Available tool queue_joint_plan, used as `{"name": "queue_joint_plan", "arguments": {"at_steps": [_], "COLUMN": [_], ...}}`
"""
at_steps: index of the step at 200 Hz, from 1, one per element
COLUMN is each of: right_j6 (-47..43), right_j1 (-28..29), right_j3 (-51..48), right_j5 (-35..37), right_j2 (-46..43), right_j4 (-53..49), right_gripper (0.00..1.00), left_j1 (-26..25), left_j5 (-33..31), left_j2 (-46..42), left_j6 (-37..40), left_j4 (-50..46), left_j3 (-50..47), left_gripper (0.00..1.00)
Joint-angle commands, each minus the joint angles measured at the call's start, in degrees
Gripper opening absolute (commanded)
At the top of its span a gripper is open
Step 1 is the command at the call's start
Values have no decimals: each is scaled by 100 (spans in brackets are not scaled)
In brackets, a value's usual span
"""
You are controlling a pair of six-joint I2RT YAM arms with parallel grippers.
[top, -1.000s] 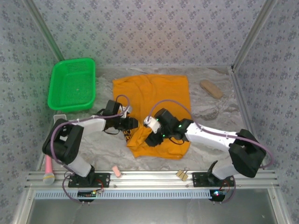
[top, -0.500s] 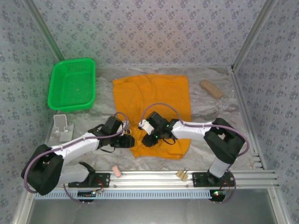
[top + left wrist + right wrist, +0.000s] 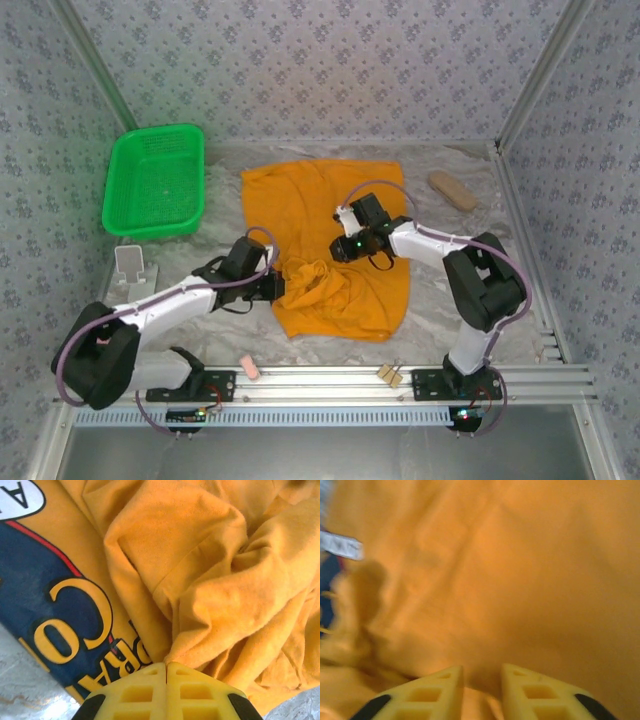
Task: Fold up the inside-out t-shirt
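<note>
Overhead: inside-out t-shirt spread mid-worktop, far half flat, near-left part rumpled into heap. At heap's left edge, left fingers; over shirt's middle, right fingers. Left wrist view adds detail: tips pressed tight together, fold of cloth puckered right at them, seemingly pinched; dark print with yellow lettering alongside. Right wrist view, blurred: tips narrowly parted above plain orange cloth, nothing between; white tag at left.

Pale floral-patterned walls enclose a marbled grey tabletop — evenly lit.
</note>
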Motion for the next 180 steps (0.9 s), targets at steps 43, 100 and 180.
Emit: {"name": "queue_joint_plan", "arguments": {"at_steps": [43, 100, 180], "right_j6": [-1025, -4306, -6888], "right_j1": [1214, 1859, 1971], "right_j3": [-1104, -2300, -2315], "right_j5": [842, -76, 714], "right_j2": [-1983, -1852, -1193], "right_j4": [353, 2570, 3735], "right_gripper": [44, 48, 47], "left_j1": [-36, -47, 45], "left_j5": [62, 91, 549], "left_j2": [-3, 430, 1315], "left_j6": [455, 547, 450], "left_j4": [-121, 367, 277], "left_j3": [248, 327, 1180], "left_gripper": [44, 46, 1]}}
